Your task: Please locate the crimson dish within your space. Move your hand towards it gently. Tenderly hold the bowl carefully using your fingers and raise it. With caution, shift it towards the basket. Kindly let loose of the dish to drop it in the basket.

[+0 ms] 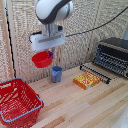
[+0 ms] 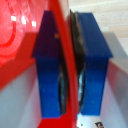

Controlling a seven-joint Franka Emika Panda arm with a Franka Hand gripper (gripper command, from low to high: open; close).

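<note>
My gripper (image 1: 48, 50) is shut on the rim of the small red bowl (image 1: 42, 59) and holds it in the air, above and to the exterior view's left of the blue cup. In the wrist view the two blue fingers (image 2: 95, 60) pinch the bowl's red wall (image 2: 67, 70) between them, and the bowl's inside (image 2: 17, 35) fills one side. The red mesh basket (image 1: 18, 102) with its blue-grey rim stands on the wooden table at the exterior view's lower left, well below the bowl and off to one side.
A small blue cup (image 1: 56, 74) stands on the table under the arm. An orange-yellow box (image 1: 86, 80) lies to its right. A black toaster oven (image 1: 112, 55) with its rack (image 1: 95, 72) pulled out stands at the far right. A bamboo screen backs the table.
</note>
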